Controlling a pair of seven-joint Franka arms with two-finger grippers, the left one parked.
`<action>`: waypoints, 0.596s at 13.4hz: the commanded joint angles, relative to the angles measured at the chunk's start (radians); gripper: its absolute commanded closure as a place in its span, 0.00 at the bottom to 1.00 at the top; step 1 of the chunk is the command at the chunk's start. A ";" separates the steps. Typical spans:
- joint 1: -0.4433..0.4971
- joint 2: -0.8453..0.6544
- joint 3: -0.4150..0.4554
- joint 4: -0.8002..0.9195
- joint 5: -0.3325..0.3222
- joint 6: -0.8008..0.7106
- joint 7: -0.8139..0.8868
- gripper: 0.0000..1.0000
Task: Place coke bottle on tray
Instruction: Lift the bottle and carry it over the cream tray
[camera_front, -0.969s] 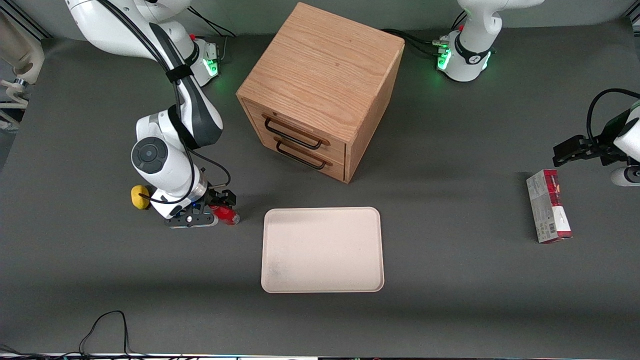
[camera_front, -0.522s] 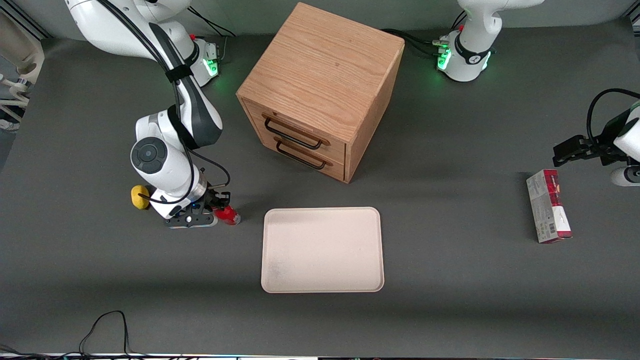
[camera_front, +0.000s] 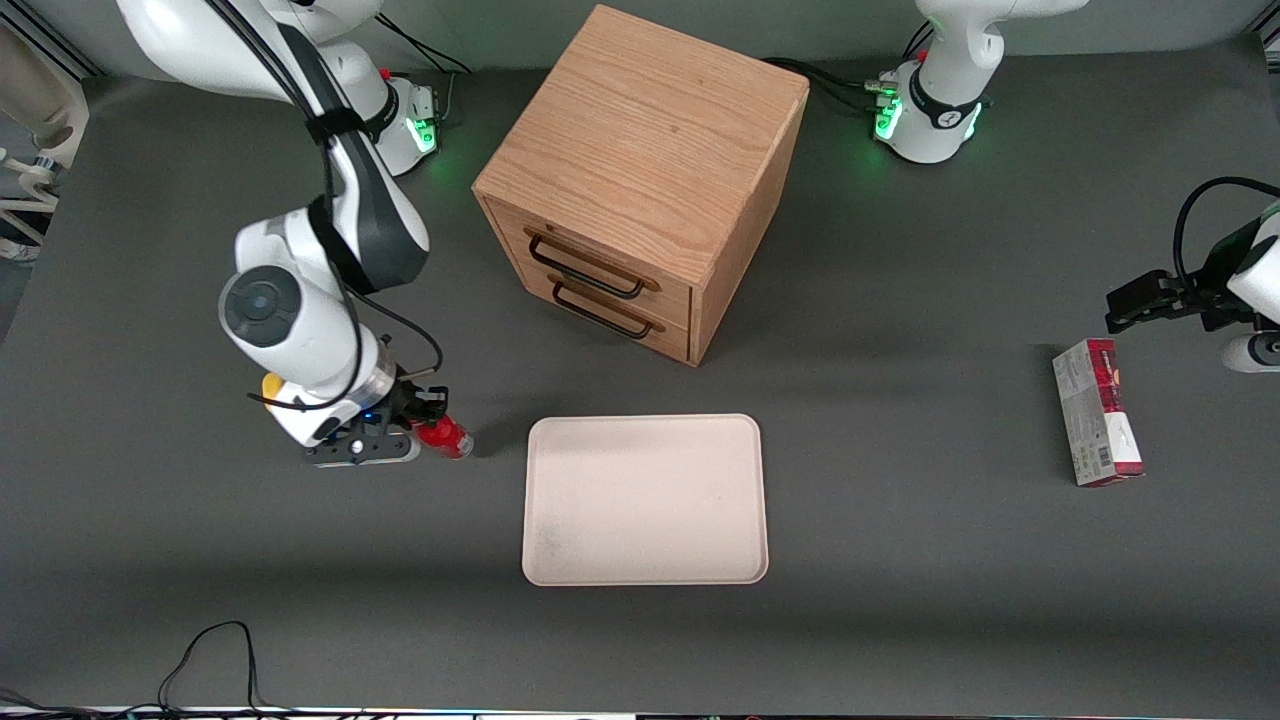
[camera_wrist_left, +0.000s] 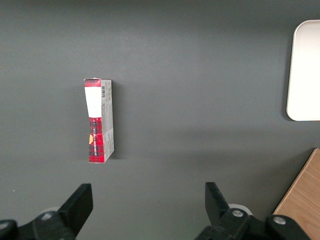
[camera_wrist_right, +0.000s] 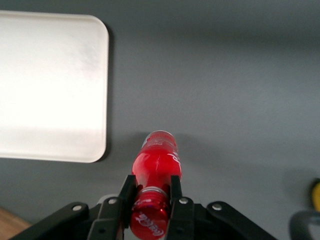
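Note:
My gripper (camera_front: 425, 425) (camera_wrist_right: 150, 192) is shut on the small red coke bottle (camera_front: 443, 437) (camera_wrist_right: 155, 167), clamping it at the neck just under the red cap. The bottle hangs about upright, lifted a little off the dark table, with its base pointing down. The cream-white tray (camera_front: 645, 498) (camera_wrist_right: 50, 85) lies flat beside the bottle, toward the parked arm's end, with a gap of bare table between them. Nothing lies on the tray.
A wooden drawer cabinet (camera_front: 640, 180) stands farther from the front camera than the tray. A yellow object (camera_front: 272, 385) sits beside my wrist, partly hidden by it. A red-and-grey carton (camera_front: 1097, 425) (camera_wrist_left: 99, 120) lies toward the parked arm's end.
My gripper has risen with the coke bottle in it and shifted slightly toward the working arm's end. The wrist now covers more of the yellow object.

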 joint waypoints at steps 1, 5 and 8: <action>-0.022 0.005 -0.008 0.245 0.008 -0.223 -0.082 0.82; -0.028 0.008 -0.008 0.516 0.009 -0.521 -0.087 0.82; -0.028 0.008 -0.002 0.604 0.011 -0.578 -0.090 0.82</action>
